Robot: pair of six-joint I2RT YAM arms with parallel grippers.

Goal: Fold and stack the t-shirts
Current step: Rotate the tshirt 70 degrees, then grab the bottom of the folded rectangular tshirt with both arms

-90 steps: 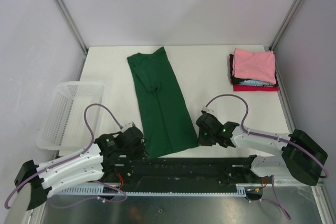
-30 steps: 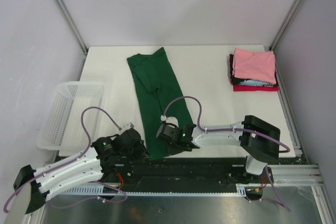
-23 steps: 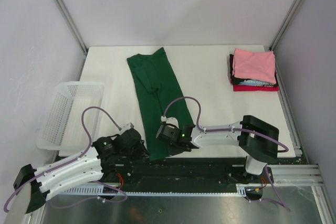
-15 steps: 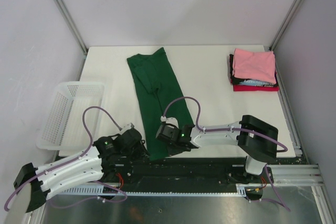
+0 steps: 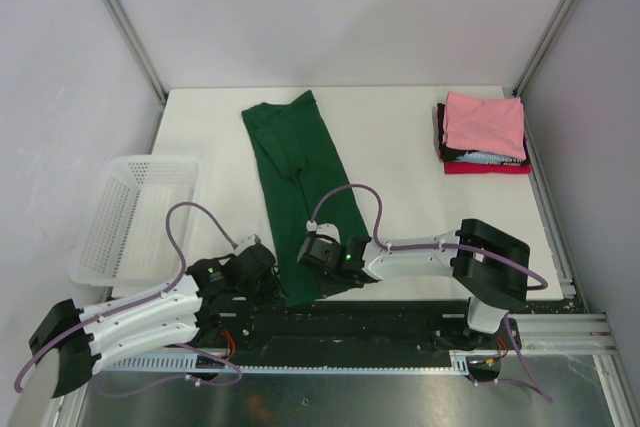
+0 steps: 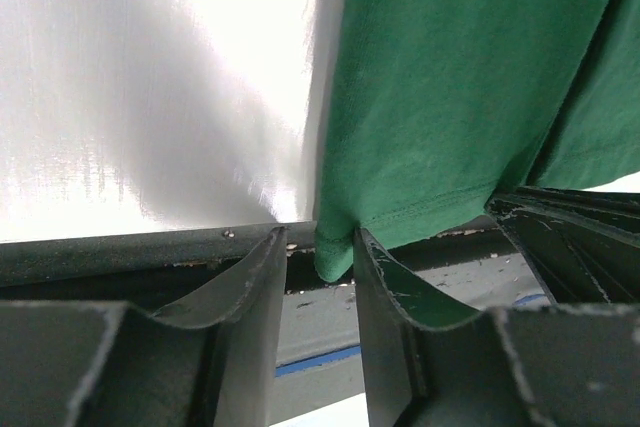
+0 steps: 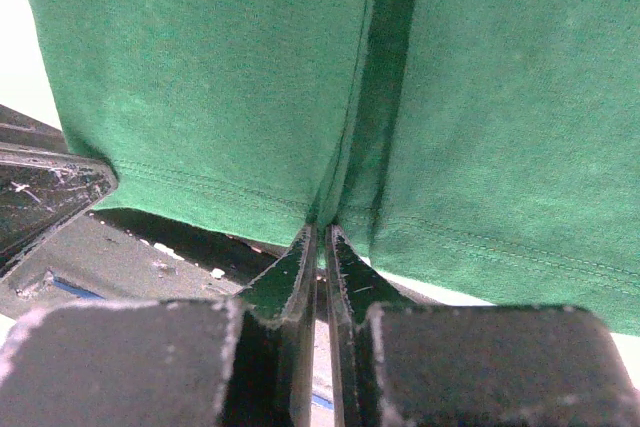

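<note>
The dark green t-shirt (image 5: pixel 300 177) lies folded lengthwise in a long strip from the far middle of the table to its near edge. My right gripper (image 5: pixel 314 267) is at the near hem and is shut on a fold of the green cloth (image 7: pixel 220 77), its tips (image 7: pixel 320 237) pinched together. My left gripper (image 5: pixel 268 285) is at the hem's near left corner. Its jaws (image 6: pixel 320 257) stand open around the hanging corner of the shirt (image 6: pixel 450 97), which touches the right finger. A folded stack with the pink shirt (image 5: pixel 484 122) on top, black under it and red (image 5: pixel 490 168) lowest sits at the far right.
A white mesh basket (image 5: pixel 130 217) stands off the table's left edge. The black front rail (image 5: pixel 380 322) runs along the near edge below both grippers. Metal frame posts rise at the far corners.
The right arm has swung left from beside the shirt to its near hem and closed on it. The left gripper has edged toward the hem's left corner.
</note>
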